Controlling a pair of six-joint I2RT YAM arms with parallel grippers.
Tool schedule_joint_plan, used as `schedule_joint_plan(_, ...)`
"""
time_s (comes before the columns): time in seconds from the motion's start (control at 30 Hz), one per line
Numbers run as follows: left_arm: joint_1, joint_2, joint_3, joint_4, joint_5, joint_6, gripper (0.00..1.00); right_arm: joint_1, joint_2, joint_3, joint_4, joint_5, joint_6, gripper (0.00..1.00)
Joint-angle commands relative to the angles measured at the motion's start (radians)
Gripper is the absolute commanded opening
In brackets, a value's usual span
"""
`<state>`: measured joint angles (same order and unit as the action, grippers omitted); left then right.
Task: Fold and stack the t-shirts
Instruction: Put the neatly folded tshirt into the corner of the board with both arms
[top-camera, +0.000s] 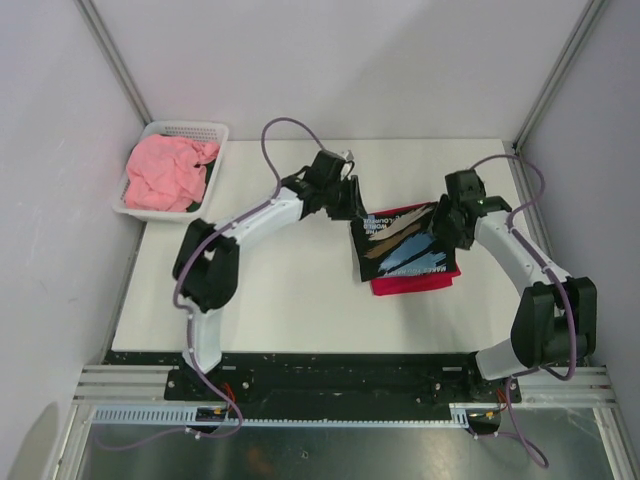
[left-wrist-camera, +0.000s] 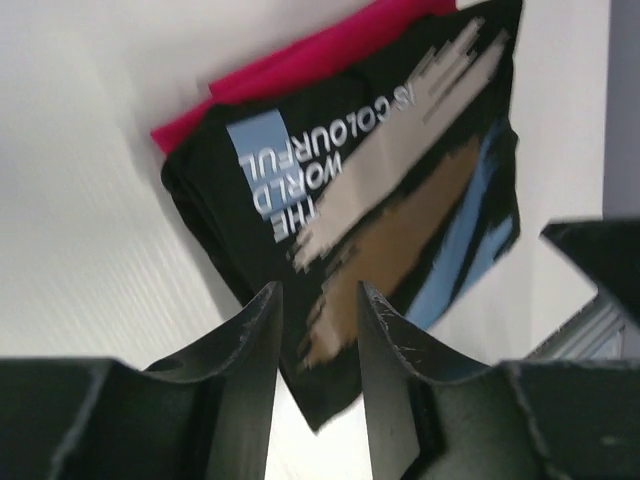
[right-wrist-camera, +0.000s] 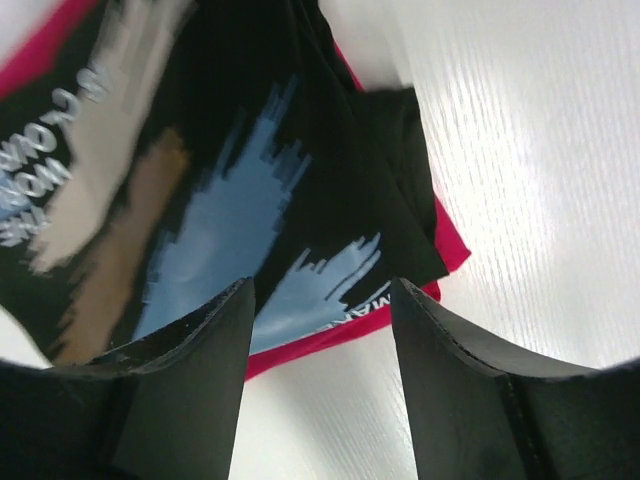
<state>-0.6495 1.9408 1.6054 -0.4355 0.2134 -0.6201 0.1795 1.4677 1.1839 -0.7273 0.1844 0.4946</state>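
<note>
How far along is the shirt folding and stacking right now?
Done: the black t-shirt lies folded on the folded red t-shirt. In hand: nothing; the left gripper and right gripper hover over the stack, jaws open. Left: the pink t-shirt, crumpled in the basket.

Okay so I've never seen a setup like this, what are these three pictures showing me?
Two robot arms are bolted to a white table. One picture looks down from above; the other two come from cameras on each wrist. The left pincer and the right pincer are both open, holding nothing, over a folded black t-shirt lying on a folded red t-shirt. A crumpled pink t-shirt sits in a white basket at the far left corner.
</note>
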Motion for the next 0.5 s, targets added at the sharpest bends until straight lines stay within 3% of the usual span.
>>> schedule_joint_plan(0.0,0.016,0.140,0.123,0.000,0.015,0.035,0.40,-0.009,-0.029,-0.105,0.096,-0.031,0.031,0.61)
schedule_joint_plan(0.47,0.054,0.280,0.252,0.002,0.010,0.016,0.41,-0.036,-0.022,-0.205,0.138,-0.025,0.015,0.61)
